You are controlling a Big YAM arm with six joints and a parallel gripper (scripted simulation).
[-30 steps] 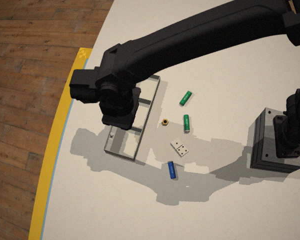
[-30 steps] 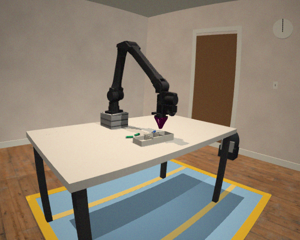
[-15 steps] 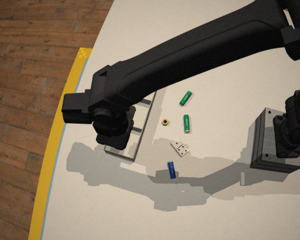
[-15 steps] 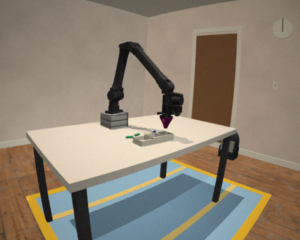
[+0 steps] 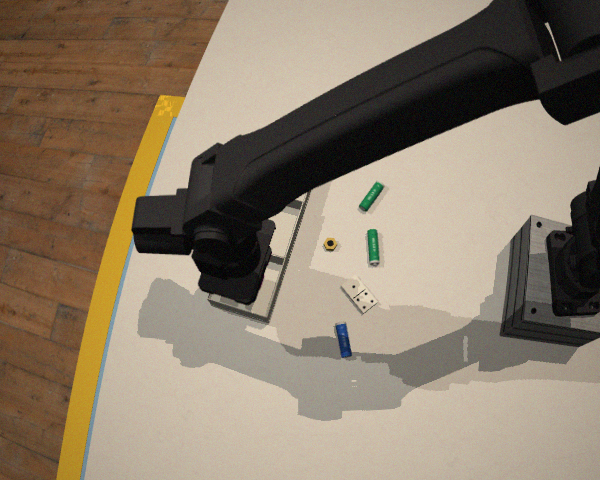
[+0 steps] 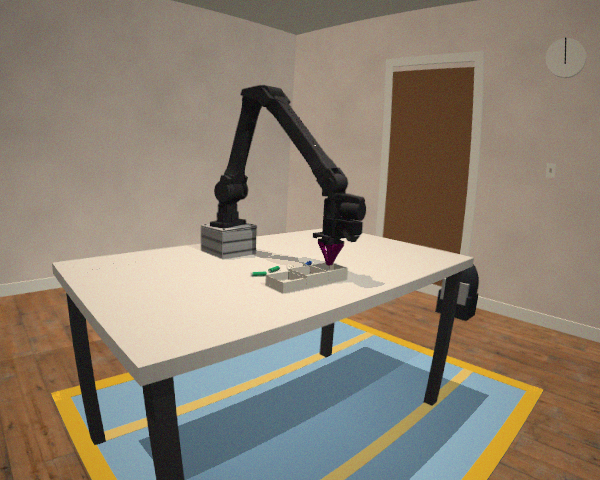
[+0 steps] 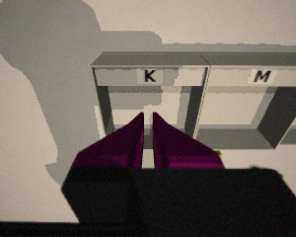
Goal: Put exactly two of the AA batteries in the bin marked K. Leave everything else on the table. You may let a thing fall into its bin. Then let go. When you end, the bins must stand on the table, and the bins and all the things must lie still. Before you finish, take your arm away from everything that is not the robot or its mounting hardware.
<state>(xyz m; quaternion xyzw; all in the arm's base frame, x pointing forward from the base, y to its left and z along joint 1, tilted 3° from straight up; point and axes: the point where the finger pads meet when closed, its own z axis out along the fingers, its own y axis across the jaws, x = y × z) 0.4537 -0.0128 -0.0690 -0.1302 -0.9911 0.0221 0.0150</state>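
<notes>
Two green AA batteries [image 5: 371,195] [image 5: 372,246] and a blue one [image 5: 343,339] lie on the white table, to the right of the grey row of bins [image 5: 285,242]. The arm hides much of that row from above. In the wrist view the bin marked K [image 7: 149,99] is right below and ahead of my purple fingers, with the bin marked M [image 7: 242,104] to its right. The part of K's floor that I see holds nothing. My gripper [image 7: 148,118] [image 6: 331,260] hangs just above K. It is shut, with only a thin gap and nothing between the fingers.
A brass nut [image 5: 329,243] and a white domino [image 5: 359,295] lie between the bins and the batteries. The arm's grey base block [image 5: 548,281] stands at the right. The table's curved edge runs close to the left of the bins.
</notes>
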